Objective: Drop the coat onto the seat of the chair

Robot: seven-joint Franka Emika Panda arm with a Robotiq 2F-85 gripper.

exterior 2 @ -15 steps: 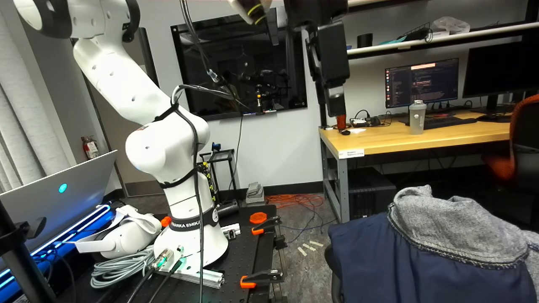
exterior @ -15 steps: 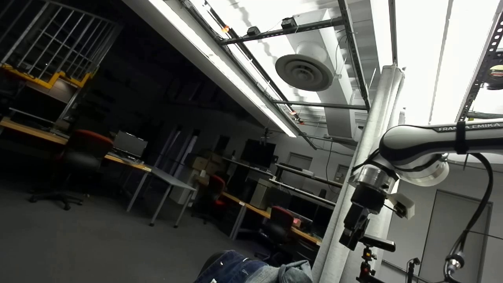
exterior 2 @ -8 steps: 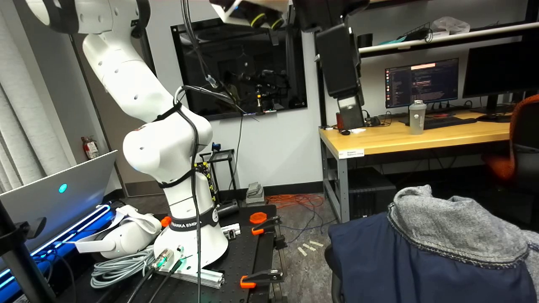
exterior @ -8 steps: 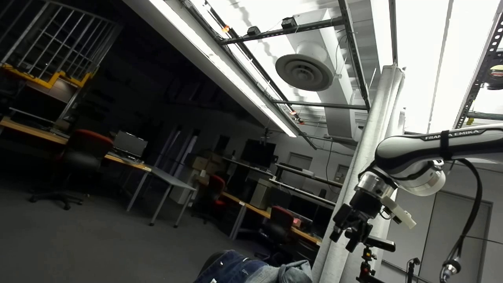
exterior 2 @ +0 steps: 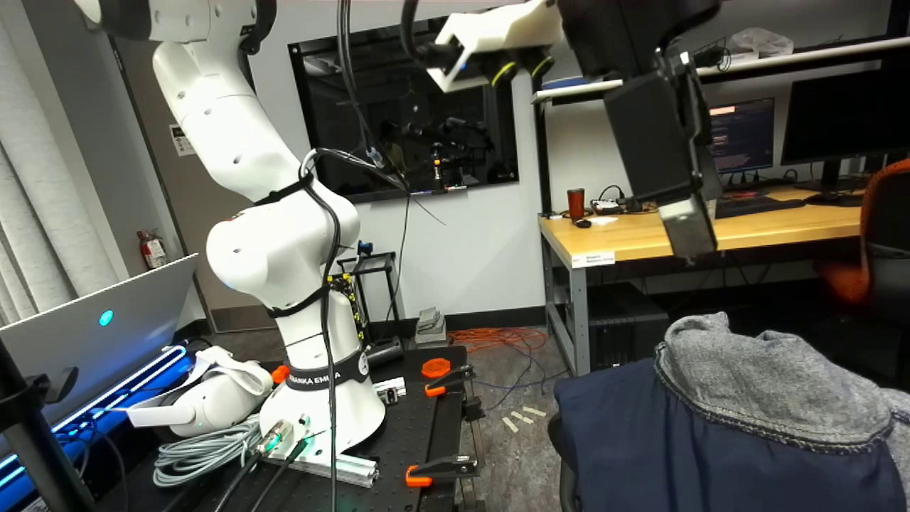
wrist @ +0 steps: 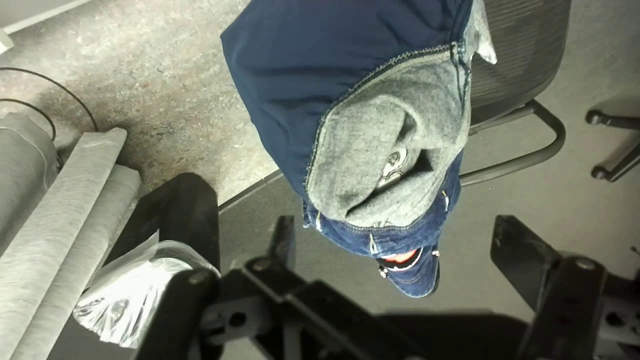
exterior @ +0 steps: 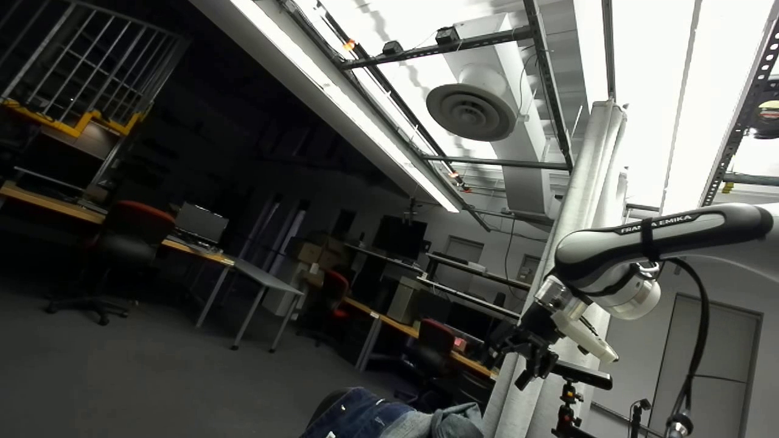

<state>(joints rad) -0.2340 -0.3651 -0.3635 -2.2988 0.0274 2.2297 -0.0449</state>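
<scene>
The coat (exterior 2: pixel 718 434), dark blue with grey lining, is draped over a black chair (wrist: pixel 520 55). It shows at the bottom edge of an exterior view (exterior: pixel 365 417) and in the middle of the wrist view (wrist: pixel 360 135), where a denim flap hangs toward the floor. The chair is mostly covered by the coat; its mesh part and a curved arm show beside it, and whether the seat shows I cannot tell. My gripper (wrist: pixel 392 240) is open and empty, apart from the coat. It is above the coat's level in both exterior views (exterior: pixel 510 366) (exterior 2: pixel 686 235).
A wooden desk (exterior 2: pixel 640 238) with a red cup (exterior 2: pixel 576 204) stands behind the gripper. A camera on a stand (exterior: pixel 569 395) is close beside the gripper in an exterior view. Pale columns (wrist: pixel 65 200) and a plastic bag (wrist: pixel 130 295) lie left in the wrist view.
The arm has reached outward, and the gripper has moved lower and turned, away from the robot base and toward the coat's side. The coat and chair have not moved.
</scene>
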